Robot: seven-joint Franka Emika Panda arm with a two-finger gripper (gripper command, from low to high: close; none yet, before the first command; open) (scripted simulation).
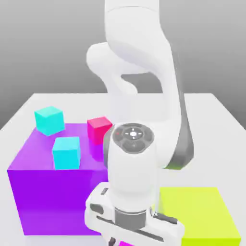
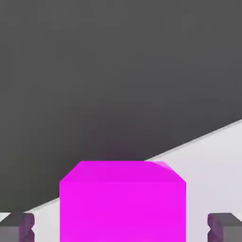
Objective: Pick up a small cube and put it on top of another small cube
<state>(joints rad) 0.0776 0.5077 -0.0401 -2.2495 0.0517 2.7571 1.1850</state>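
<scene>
The small magenta cube (image 2: 123, 203) between the fingers (image 2: 19, 228) of the end effector (image 2: 122, 229) looked smooth, plain and matt. The fingers looked dark grey and matt. The arm's shell (image 1: 132, 178) looked like smooth white plastic with soft gloss. The purple block (image 1: 53, 192) beside it looked smooth, the bench (image 1: 211, 110) pale and matt.

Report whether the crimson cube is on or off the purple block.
On: the crimson cube rests on the purple block's top face, near its far edge.
</scene>
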